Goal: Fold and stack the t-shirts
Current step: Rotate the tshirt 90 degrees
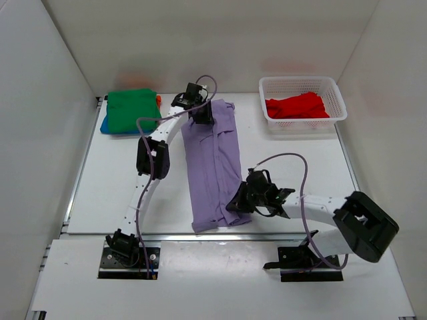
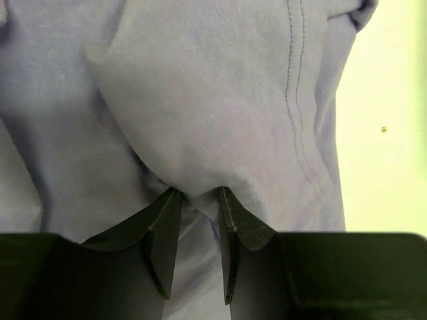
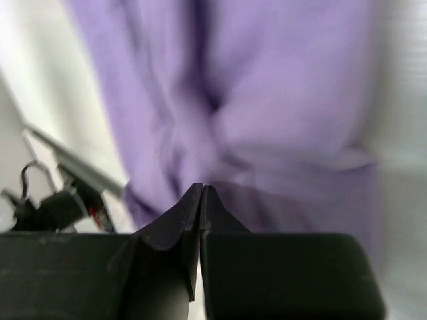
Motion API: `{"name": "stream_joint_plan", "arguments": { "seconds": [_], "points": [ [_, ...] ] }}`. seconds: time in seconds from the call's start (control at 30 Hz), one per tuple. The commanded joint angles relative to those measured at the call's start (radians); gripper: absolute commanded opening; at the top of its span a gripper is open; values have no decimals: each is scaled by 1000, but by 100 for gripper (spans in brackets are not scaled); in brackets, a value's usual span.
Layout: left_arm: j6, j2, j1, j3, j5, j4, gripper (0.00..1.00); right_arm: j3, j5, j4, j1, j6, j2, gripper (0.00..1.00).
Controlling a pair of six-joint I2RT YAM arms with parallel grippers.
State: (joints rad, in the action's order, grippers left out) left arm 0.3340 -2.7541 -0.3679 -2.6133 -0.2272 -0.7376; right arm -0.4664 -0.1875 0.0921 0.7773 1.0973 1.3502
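A lavender t-shirt lies folded into a long strip down the middle of the table. My left gripper is at its far end. In the left wrist view the left gripper has its jaws partly open at a bunched fold of the lavender cloth. My right gripper is at the strip's near right edge. Seen from the right wrist, the right gripper is shut, with blurred lavender cloth just beyond its tips and nothing visible between them. A green t-shirt tops a folded stack, with blue and orange edges showing.
A white mesh basket at the far right holds a crumpled red t-shirt. White walls enclose the table at the back and on both sides. Both arm bases sit at the near edge.
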Motion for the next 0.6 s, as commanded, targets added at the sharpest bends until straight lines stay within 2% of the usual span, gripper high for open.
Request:
{"name": "stream_joint_plan", "arguments": {
  "seconds": [0.0, 0.1, 0.2, 0.27, 0.37, 0.47, 0.57],
  "points": [
    [48, 128, 12, 45, -80, 66, 40, -2, 4, 48, 8, -92, -100, 1],
    [37, 221, 10, 97, -97, 47, 41, -50, -3, -9, 5, -207, -152, 3],
    [5, 352, 9, 257, -64, 79, 43, -77, -7, -43, -36, -310, -172, 7],
    [11, 492, 27, 498, -48, 165, 44, -93, -71, -46, -102, -341, -145, 12],
    [69, 635, 81, 735, -35, 334, 46, -133, -156, -54, -154, -421, -103, 18],
    [48, 660, 99, 776, -21, 321, 45, -205, -211, -86, -128, -479, -45, 21],
    [-28, 614, 80, 696, 35, 213, 47, -244, -243, -109, -101, -491, 32, 23]
  ]
}}
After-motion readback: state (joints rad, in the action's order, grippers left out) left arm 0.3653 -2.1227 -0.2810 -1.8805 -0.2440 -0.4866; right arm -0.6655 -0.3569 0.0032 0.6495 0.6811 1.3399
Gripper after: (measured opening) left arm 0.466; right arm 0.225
